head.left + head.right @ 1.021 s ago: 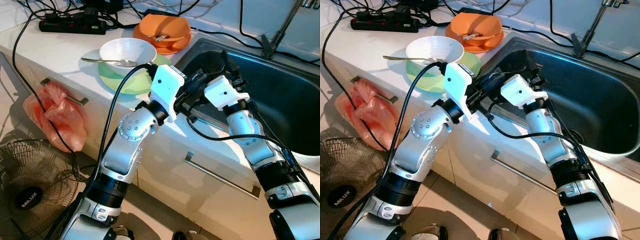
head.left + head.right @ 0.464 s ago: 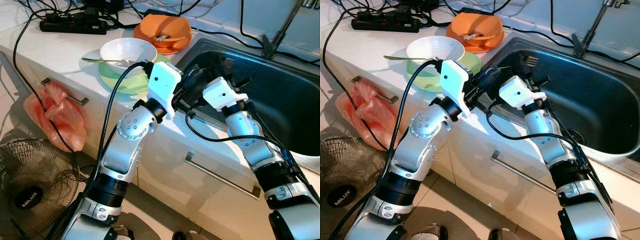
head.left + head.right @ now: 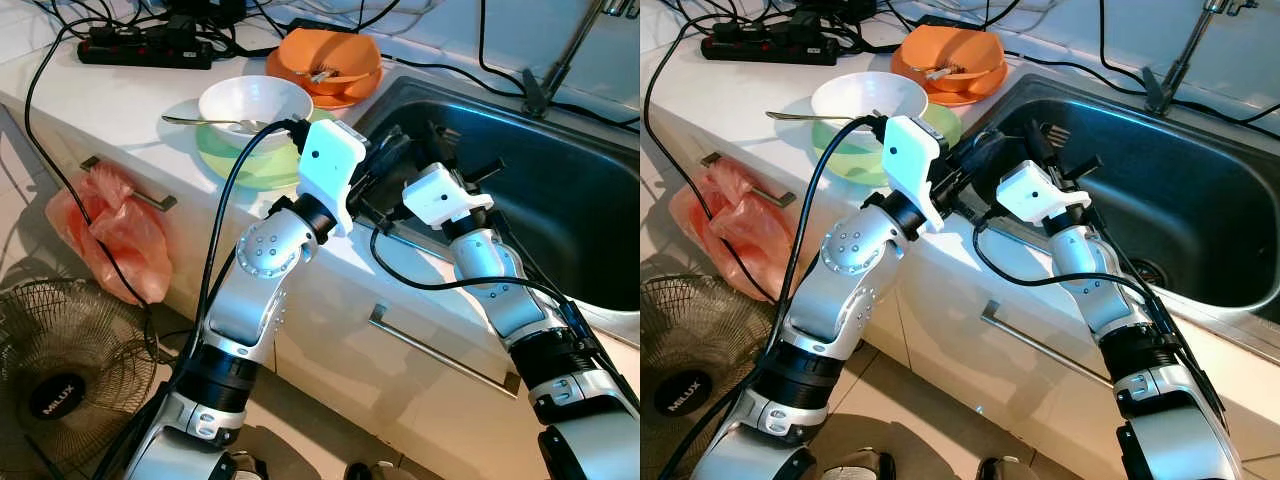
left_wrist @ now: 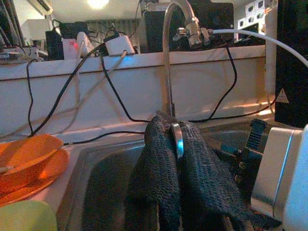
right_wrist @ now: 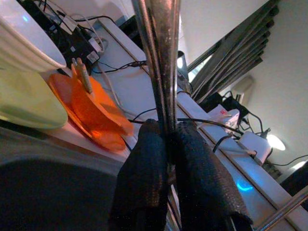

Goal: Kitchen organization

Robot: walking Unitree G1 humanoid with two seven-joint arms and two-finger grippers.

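Note:
Both grippers hover over the near left corner of the steel sink (image 3: 560, 210). My left gripper (image 4: 176, 129) is shut, with a thin sliver of silver metal pinched between its fingertips; in the eye views it sits at the sink's rim (image 3: 386, 160). My right gripper (image 5: 166, 129) is shut on a long metal utensil (image 5: 161, 57) that runs out past its fingers. Its white wrist block (image 3: 440, 195) sits just right of the left gripper. A white bowl (image 3: 256, 100) with a spoon (image 3: 200, 121) rests on a green plate (image 3: 250, 160). Behind it is an orange bowl (image 3: 330, 55).
A black power strip (image 3: 145, 48) and several cables lie at the back of the counter (image 3: 110, 110). The faucet (image 3: 560, 65) stands behind the sink. A pink plastic bag (image 3: 110, 230) hangs from a drawer handle, and a fan (image 3: 60, 370) sits on the floor at left.
My right wrist has turned and drawn slightly nearer the left gripper. The left arm has barely shifted. Bowls and plates stay put.

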